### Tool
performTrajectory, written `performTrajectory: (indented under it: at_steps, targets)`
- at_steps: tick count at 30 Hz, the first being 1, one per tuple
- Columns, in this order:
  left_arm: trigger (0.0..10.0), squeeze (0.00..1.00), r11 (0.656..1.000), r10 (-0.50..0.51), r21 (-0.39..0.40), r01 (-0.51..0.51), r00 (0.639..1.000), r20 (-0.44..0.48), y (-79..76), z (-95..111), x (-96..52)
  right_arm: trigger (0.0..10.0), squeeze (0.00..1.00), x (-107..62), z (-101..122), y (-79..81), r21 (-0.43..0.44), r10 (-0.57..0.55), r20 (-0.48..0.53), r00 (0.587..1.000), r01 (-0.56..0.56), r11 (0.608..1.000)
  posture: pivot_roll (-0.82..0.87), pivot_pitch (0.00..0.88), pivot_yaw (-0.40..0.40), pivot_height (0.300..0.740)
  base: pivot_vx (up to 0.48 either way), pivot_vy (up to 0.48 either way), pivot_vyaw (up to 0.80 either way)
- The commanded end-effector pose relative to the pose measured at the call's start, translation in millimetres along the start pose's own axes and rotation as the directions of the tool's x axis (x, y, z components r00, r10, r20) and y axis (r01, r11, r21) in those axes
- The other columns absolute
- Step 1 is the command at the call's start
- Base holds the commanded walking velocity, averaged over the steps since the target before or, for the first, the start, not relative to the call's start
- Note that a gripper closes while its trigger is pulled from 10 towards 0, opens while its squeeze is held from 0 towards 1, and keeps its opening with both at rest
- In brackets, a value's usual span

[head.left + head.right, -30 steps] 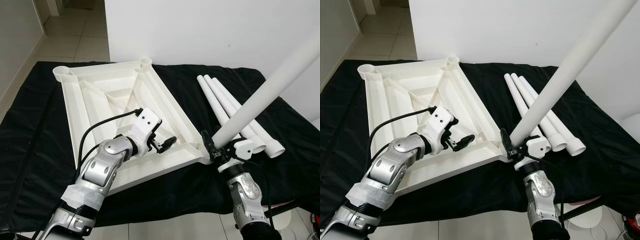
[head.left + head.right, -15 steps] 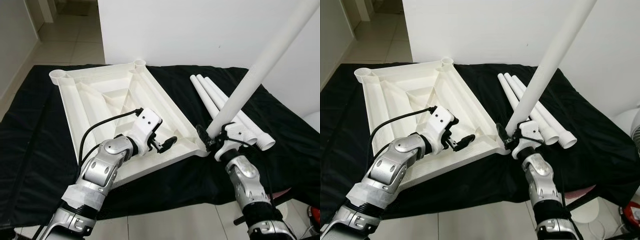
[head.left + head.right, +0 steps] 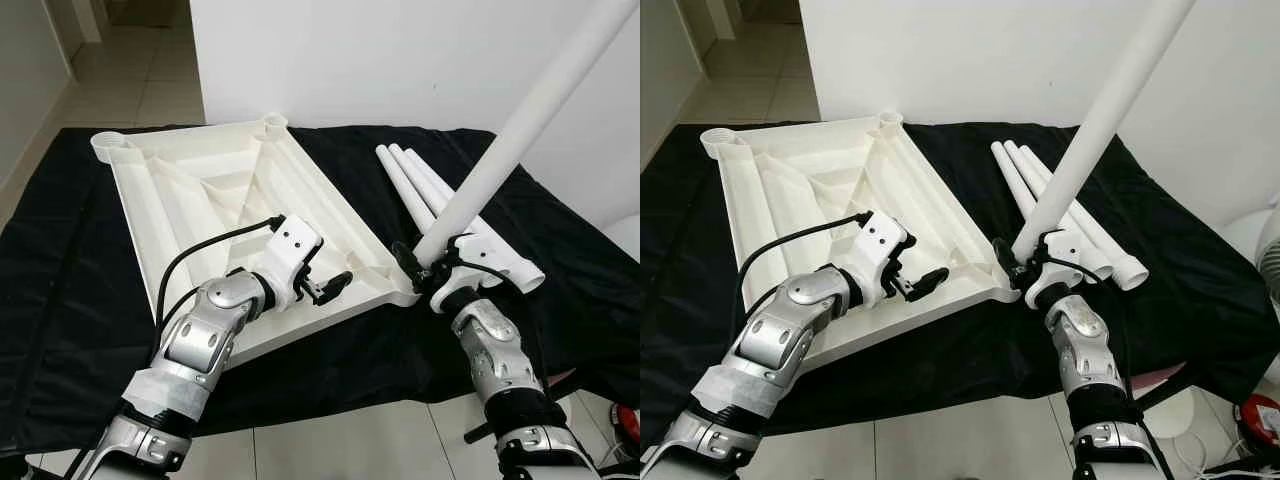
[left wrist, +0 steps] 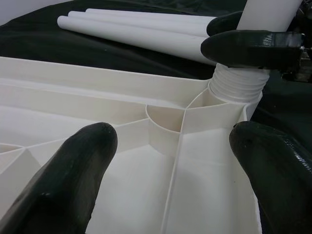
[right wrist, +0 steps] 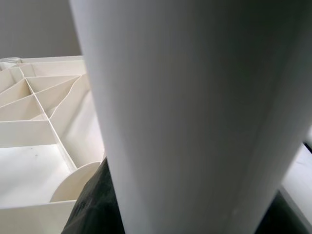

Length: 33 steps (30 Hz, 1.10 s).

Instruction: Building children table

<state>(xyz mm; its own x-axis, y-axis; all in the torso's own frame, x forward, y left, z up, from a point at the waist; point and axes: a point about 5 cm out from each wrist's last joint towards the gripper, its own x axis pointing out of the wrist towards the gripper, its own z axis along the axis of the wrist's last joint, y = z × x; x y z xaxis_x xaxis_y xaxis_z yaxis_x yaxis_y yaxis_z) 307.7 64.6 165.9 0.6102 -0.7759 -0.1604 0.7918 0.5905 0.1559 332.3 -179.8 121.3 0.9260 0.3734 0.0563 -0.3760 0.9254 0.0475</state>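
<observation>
A white ribbed tabletop lies upside down on the black cloth. My right gripper is shut on a long white leg that leans up and to the right. Its threaded end sits at the tabletop's near right corner socket. The right gripper's black fingers clasp the leg just above the thread. My left gripper hovers open over the ribs just left of that corner, with nothing between its fingers. Three loose legs lie side by side on the cloth, right of the tabletop.
The black cloth covers a low surface with tiled floor at the far left and a white wall behind. Round sockets mark the far corners. A red object lies on the floor at the near right.
The right arm has stretched forward, carrying the leg's lower end to the corner socket and standing the leg steeper. The left gripper has stayed put. The camera has shifted a little.
</observation>
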Motion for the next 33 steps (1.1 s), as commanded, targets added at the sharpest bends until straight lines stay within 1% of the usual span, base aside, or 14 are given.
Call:
performTrajectory:
  at_steps: [1,5,12,13,14,16,18,19,20,24,26,29,31,33]
  targets:
    - [10.0,0.0,0.999,0.045,0.016,-0.045,0.999,0.011,2.3,3.2,1.6,10.0,0.0,-18.0,-61.5,3.2,0.17,0.02,-0.405,0.914,0.054,0.984,0.04,0.067,-0.05,0.74,0.0,0.0,0.0]
    - [10.0,0.0,0.999,0.047,0.015,-0.047,0.999,0.014,2.5,3.8,1.9,10.0,0.0,-15.8,-58.7,3.8,0.161,0.041,-0.402,0.915,0.027,0.987,0.04,0.067,-0.052,0.74,0.0,0.0,0.0]
    - [10.0,0.0,0.999,0.053,0.012,-0.053,0.998,0.019,2.7,4.7,2.0,10.0,0.0,-11.4,-51.5,7.3,0.283,0.125,-0.385,0.915,-0.012,0.959,0.04,0.067,-0.056,0.74,0.0,0.0,0.0]
    - [10.0,0.0,0.998,0.057,0.012,-0.057,0.998,0.019,2.8,4.3,1.6,10.0,0.0,-9.1,-42.4,8.1,0.191,0.139,-0.321,0.937,-0.08,0.978,0.04,0.069,-0.06,0.74,0.0,0.0,0.0]
    - [10.0,0.0,0.998,0.057,0.012,-0.057,0.998,0.019,2.8,4.3,1.6,10.0,0.0,-9.1,-42.4,8.1,0.191,0.139,-0.321,0.937,-0.08,0.978,0.04,0.069,-0.06,0.74,0.0,0.0,0.0]
    - [10.0,0.0,0.998,0.062,0.011,-0.062,0.998,0.021,3.1,4.3,1.2,10.0,0.0,-8.0,-28.5,13.5,0.077,0.165,-0.204,0.965,-0.152,0.985,0.05,0.07,-0.063,0.74,0.0,0.0,0.0]
    - [10.0,0.0,0.998,0.064,0.01,-0.064,0.998,0.021,3.3,4.4,1.0,10.0,0.0,-8.6,-24.4,16.9,0.082,0.181,-0.166,0.969,-0.169,0.982,0.05,0.072,-0.064,0.74,0.0,0.0,0.0]
    - [10.0,0.0,0.998,0.067,0.009,-0.067,0.998,0.021,3.6,4.3,0.7,10.0,0.0,-8.9,-13.9,21.1,0.044,0.179,-0.07,0.981,-0.176,0.983,0.05,0.072,-0.064,0.74,0.0,0.0,0.0]
    - [10.0,0.0,0.998,0.069,0.009,-0.069,0.997,0.022,3.7,4.3,0.5,10.0,0.0,-9.5,-9.3,23.6,-0.002,0.178,-0.029,0.984,-0.178,0.984,0.04,0.075,-0.064,0.74,0.0,0.0,0.0]
    - [10.0,0.0,0.998,0.07,0.009,-0.07,0.997,0.022,3.8,4.2,0.4,10.0,0.0,-9.9,-6.4,25.3,-0.037,0.178,-0.004,0.984,-0.179,0.983,0.04,0.075,-0.064,0.74,0.0,0.0,0.0]
    - [10.0,0.0,0.998,0.07,0.008,-0.07,0.997,0.022,3.6,4.2,0.4,10.0,0.0,-11.2,-0.7,28.9,-0.14,0.156,0.064,0.986,-0.146,0.979,0.04,0.084,-0.062,0.74,0.0,0.0,0.0]
    - [10.0,0.0,0.998,0.07,0.007,-0.07,0.997,0.022,3.7,4.4,0.6,10.0,0.0,-12.4,2.2,31.1,-0.2,0.152,0.098,0.984,-0.13,0.971,0.04,0.088,-0.063,0.74,0.0,0.0,0.0]
    - [10.0,0.0,0.997,0.072,0.008,-0.072,0.997,0.023,4.7,4.7,0.3,10.0,0.0,-15.4,8.4,37.4,-0.314,0.169,0.15,0.974,-0.116,0.942,0.04,0.092,-0.063,0.74,0.0,0.0,0.0]
    - [10.0,0.0,0.997,0.074,0.008,-0.074,0.997,0.023,6.0,5.0,-0.3,10.0,0.0,-17.2,9.8,44.1,-0.382,0.2,0.155,0.967,-0.128,0.915,0.04,0.093,-0.064,0.74,0.0,0.0,0.0]
